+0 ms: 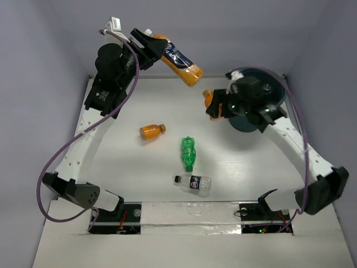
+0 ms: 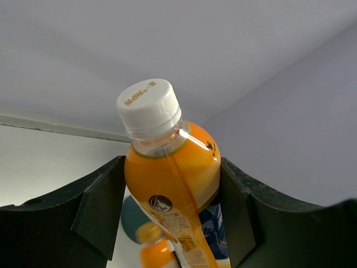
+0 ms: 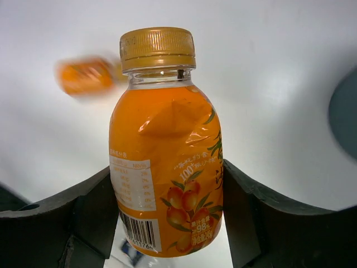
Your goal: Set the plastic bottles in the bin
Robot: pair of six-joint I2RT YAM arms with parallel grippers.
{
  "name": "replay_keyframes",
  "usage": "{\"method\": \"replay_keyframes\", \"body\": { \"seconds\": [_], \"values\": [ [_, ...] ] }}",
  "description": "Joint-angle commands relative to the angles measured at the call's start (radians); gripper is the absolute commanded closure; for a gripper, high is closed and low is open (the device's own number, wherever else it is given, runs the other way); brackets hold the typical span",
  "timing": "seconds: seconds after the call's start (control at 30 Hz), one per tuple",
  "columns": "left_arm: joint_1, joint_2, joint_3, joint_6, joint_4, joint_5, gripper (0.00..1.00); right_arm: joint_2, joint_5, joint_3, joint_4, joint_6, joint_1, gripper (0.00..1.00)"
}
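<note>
The top camera looks steeply down on the whole worktop (image 1: 240,167). Close behind the left pincer (image 2: 170,192), one wrist camera faces the wall corner (image 2: 268,84); the other, behind the right pincer (image 3: 167,206), probably shares the lying orange bottle (image 1: 152,131).

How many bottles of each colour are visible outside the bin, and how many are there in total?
orange bottles: 3
green bottle: 1
clear bottle: 1
Total: 5
The inside of the bin is hidden, so nothing in it is counted.
</note>
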Motion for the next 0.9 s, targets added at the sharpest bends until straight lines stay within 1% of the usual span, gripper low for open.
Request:
{"method": "replay_keyframes", "body": {
  "seconds": [0.0,0.07,0.1,0.13,0.23,0.27,0.37,0.4,0.47,0.5,0.53,0.6,0.63,0.73,0.8,0.83,0.87],
  "values": [
    [-0.06,-0.025,0.024,0.009,0.063,-0.015,0.65,-0.075,0.031,0.159,-0.041,-0.003,-0.098,0.44],
    [-0.087,-0.002,0.047,0.015,0.058,-0.021,0.65,-0.07,0.024,0.213,-0.05,-0.009,-0.164,0.44],
    [-0.118,0.007,0.071,0.023,0.055,-0.027,0.65,-0.063,0.016,0.228,-0.056,-0.015,-0.199,0.44],
    [-0.132,0.024,0.081,0.037,0.052,-0.037,0.65,-0.052,0.013,0.239,-0.056,-0.018,-0.26,0.44],
    [-0.179,0.073,0.137,0.048,0.051,-0.04,0.65,-0.034,0.018,0.262,-0.036,-0.024,-0.359,0.43],
    [-0.19,0.09,0.157,0.057,0.049,-0.076,0.65,-0.009,0.019,0.27,-0.039,-0.024,-0.377,0.43],
    [-0.228,0.164,0.266,0.08,0.028,-0.098,0.65,0.035,0.031,0.282,-0.018,-0.02,-0.437,0.42],
    [-0.238,0.182,0.326,0.086,0.023,-0.107,0.65,0.046,0.028,0.285,-0.013,-0.011,-0.454,0.42],
    [-0.256,0.246,0.386,0.092,0.011,-0.116,0.65,0.066,0.024,0.294,-0.003,0.0,-0.497,0.34],
    [-0.256,0.266,0.447,0.095,0.008,-0.117,0.66,0.084,0.022,0.302,-0.006,0.015,-0.506,0.28],
    [-0.27,0.311,0.475,0.098,0.003,-0.121,0.66,0.091,0.025,0.31,-0.01,0.02,-0.507,0.15],
    [-0.282,0.352,0.548,0.103,0.003,-0.136,0.66,0.089,0.045,0.343,-0.027,0.023,-0.507,0.02],
    [-0.291,0.389,0.565,0.103,0.014,-0.139,0.67,0.083,0.048,0.353,-0.029,0.025,-0.507,0.0],
    [-0.311,0.447,0.607,0.103,0.066,-0.15,0.67,0.053,0.061,0.388,-0.039,0.035,-0.516,0.0],
    [-0.325,0.472,0.622,0.109,0.098,-0.166,0.67,0.02,0.088,0.379,-0.036,0.051,-0.516,0.0],
    [-0.334,0.496,0.63,0.123,0.113,-0.179,0.67,-0.03,0.097,0.364,-0.03,0.06,-0.516,0.02],
    [-0.348,0.512,0.638,0.129,0.139,-0.189,0.67,-0.062,0.145,0.345,-0.009,0.069,-0.516,0.05]
  ]
}}
